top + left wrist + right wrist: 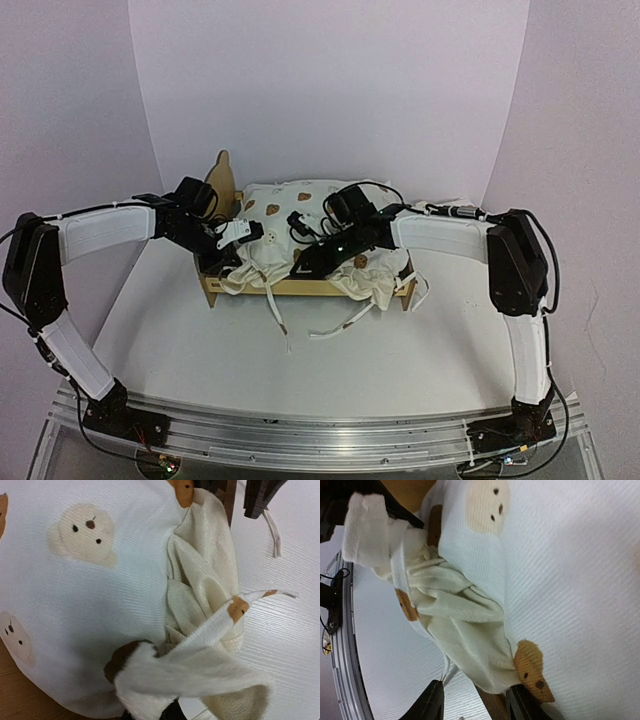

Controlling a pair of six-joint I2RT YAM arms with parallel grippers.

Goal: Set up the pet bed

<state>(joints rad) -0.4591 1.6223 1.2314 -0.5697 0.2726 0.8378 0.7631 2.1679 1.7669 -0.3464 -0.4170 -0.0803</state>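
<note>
The pet bed's plywood frame (300, 288) stands mid-table, its ear-shaped headboard (222, 180) at the left. The cream bear-print cushion (290, 205) lies bunched on it, with its ruffle spilling over the near rail. My left gripper (243, 232) is at the cushion's near-left corner. In the left wrist view it (160, 712) is shut on a fluffy fabric strip (200, 670) that covers the jaws. My right gripper (303, 266) is at the near edge. In its wrist view it (476, 702) is open, its fingers (432, 702) either side of the wooden rail (495, 707) and ruffle (465, 625).
Loose cushion ties (340, 325) trail onto the white table in front of the bed. A metal mounting rail (300, 435) runs along the near edge. White backdrop walls close in the back and sides.
</note>
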